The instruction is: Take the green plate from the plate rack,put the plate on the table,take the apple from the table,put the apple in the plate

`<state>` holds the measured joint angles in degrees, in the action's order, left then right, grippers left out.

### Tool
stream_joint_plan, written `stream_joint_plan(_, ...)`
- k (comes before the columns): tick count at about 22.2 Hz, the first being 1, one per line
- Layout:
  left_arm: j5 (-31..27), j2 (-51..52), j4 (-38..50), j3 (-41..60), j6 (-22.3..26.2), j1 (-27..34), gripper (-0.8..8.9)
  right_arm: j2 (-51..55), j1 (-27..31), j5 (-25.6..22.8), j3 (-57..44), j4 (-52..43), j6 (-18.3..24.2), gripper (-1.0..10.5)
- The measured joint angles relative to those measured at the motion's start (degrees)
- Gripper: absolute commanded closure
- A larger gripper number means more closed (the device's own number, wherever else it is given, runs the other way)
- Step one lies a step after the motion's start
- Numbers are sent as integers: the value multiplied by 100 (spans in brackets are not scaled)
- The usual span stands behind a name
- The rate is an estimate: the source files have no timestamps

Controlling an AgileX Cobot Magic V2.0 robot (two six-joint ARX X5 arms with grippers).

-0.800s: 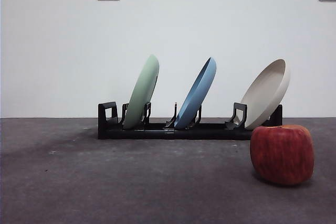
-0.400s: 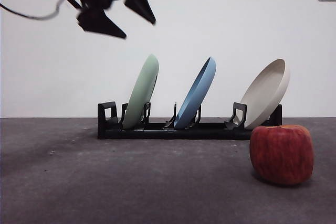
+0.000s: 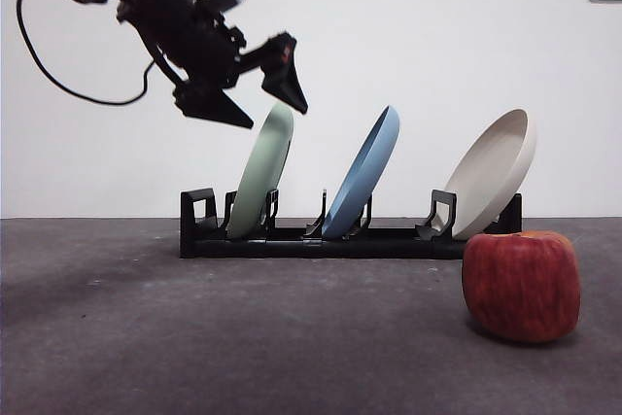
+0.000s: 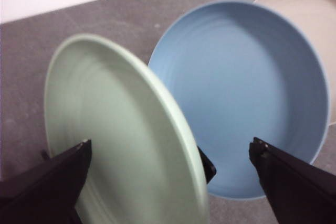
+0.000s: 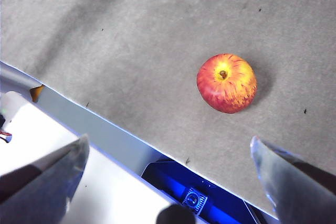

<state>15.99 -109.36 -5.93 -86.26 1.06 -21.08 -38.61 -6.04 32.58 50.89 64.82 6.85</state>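
Observation:
The green plate (image 3: 262, 172) stands tilted in the left slot of the black plate rack (image 3: 340, 237); it also shows in the left wrist view (image 4: 121, 135). My left gripper (image 3: 262, 104) is open, its jaws on either side of the plate's top rim without touching it; in its own view (image 4: 170, 153) the rim lies between the jaws. The red apple (image 3: 522, 285) sits on the dark grey table (image 3: 243, 337) at the front right. My right gripper (image 5: 168, 150) is open, high above the apple (image 5: 227, 83).
A blue plate (image 3: 364, 172) stands in the middle slot and a beige plate (image 3: 496, 172) in the right slot. The table's front edge (image 5: 105, 124) shows in the right wrist view. Wall sockets sit on the white wall behind.
My left arm came down from the top left corner towards the rack; its open jaws now sit at the green plate's top rim. Plates and apple have not moved.

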Motion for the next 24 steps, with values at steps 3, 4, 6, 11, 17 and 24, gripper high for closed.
stream_joint_plan(3, -136, -101, 7, 0, 0, -33, 354, 0, 0, 0, 0, 0, 0, 319)
stream_joint_plan(4, -232, -111, 4, 0, 0, -50, 407, 0, 0, 0, 0, 0, 0, 319)
stream_joint_plan(6, -269, -116, 11, 0, 0, -70, 499, 0, 0, 0, 0, 2, 0, 320)
stream_joint_plan(11, -251, -116, 37, 0, 0, -83, 573, 0, 0, -2, 0, 0, 0, 320)
stream_joint_plan(17, -68, -116, -22, 0, -2, -83, 797, 0, 0, -2, 0, 0, 0, 320)
stream_joint_plan(24, 289, -116, -31, 0, -223, -52, 822, 0, 0, -2, 0, 2, 0, 320)
